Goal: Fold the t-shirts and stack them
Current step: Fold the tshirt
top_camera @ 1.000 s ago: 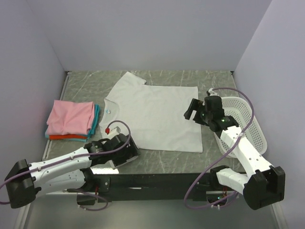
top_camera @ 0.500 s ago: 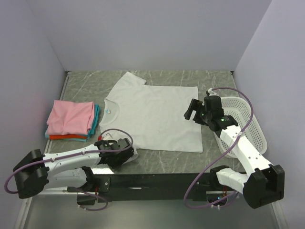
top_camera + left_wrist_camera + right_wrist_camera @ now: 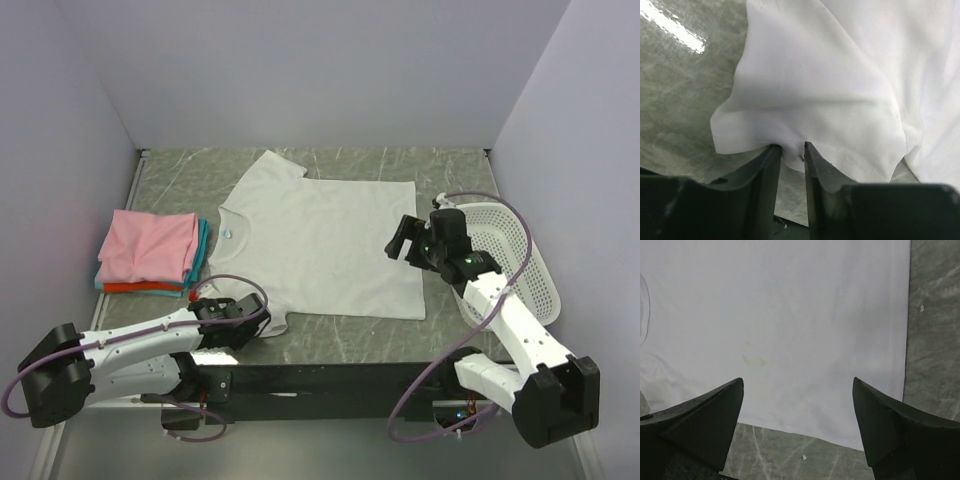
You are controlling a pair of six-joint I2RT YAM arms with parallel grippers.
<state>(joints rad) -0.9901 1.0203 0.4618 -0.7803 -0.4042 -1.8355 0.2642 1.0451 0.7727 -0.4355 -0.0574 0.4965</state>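
Observation:
A plain white t-shirt (image 3: 320, 240) lies spread flat on the grey marble table (image 3: 400, 165), its blue neck label to the left. My left gripper (image 3: 262, 318) is at the shirt's near sleeve. In the left wrist view its fingers (image 3: 771, 159) are closing on the sleeve hem of the white t-shirt (image 3: 815, 75), with cloth bunched between the tips of the left gripper (image 3: 792, 150). My right gripper (image 3: 400, 240) hovers open over the shirt's right hem. In the right wrist view, between the wide-apart jaws of the right gripper (image 3: 797, 385), the white t-shirt (image 3: 790, 315) and a strip of marble table show. A folded stack of pink, teal and orange-red t-shirts (image 3: 150, 250) sits at the left.
A white perforated basket (image 3: 510, 260) stands tilted at the right edge of the table, just behind my right arm. Bare marble table (image 3: 930, 315) shows beside the shirt's hem. Lilac walls close in the back and both sides.
My left gripper has drawn back along the near edge to the sleeve corner, and its jaws are closing on the hem. The right gripper has shifted slightly nearer and stays open.

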